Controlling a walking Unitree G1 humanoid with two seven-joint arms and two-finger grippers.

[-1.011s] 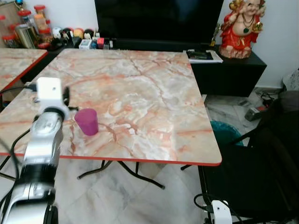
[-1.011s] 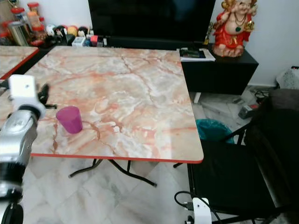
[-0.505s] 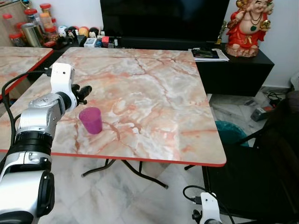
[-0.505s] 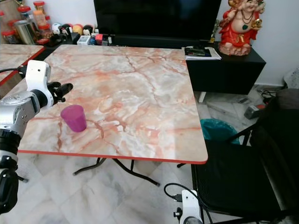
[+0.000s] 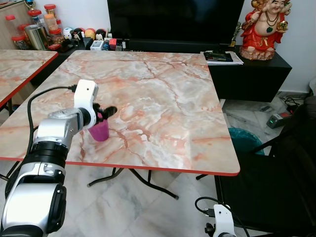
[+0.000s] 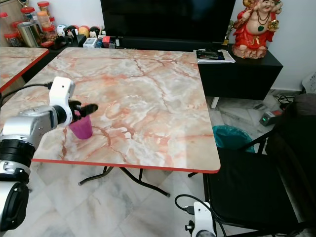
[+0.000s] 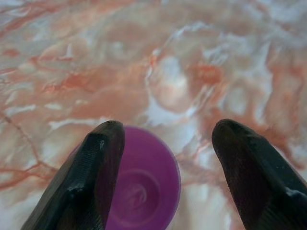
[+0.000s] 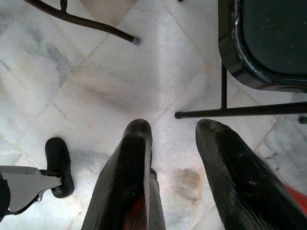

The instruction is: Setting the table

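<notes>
Reaching forward, your left claw (image 5: 104, 112) hovers spread wide over the purple cup (image 5: 100, 130) on the surface (image 5: 163, 103); right claw (image 8: 172, 158) hangs parted above floor.

My left arm (image 5: 47, 153) is a run of brushed silver cylinders split by black ring joints, widening into a bulky grey segment with a dark slotted panel at the end farthest from the purple cup (image 5: 99, 129). Next to that cup the wrist ends in a white boxy housing (image 5: 85, 96), and a thin black cable (image 5: 37, 98) loops out of it and back along the arm. The left gripper (image 7: 165, 158) has two fat black fingers (image 7: 93, 177) with a fine woven texture and rounded tips. The right gripper (image 8: 175, 139) has the same long black fingers, glossy, with a reddish patch low on one.
</notes>
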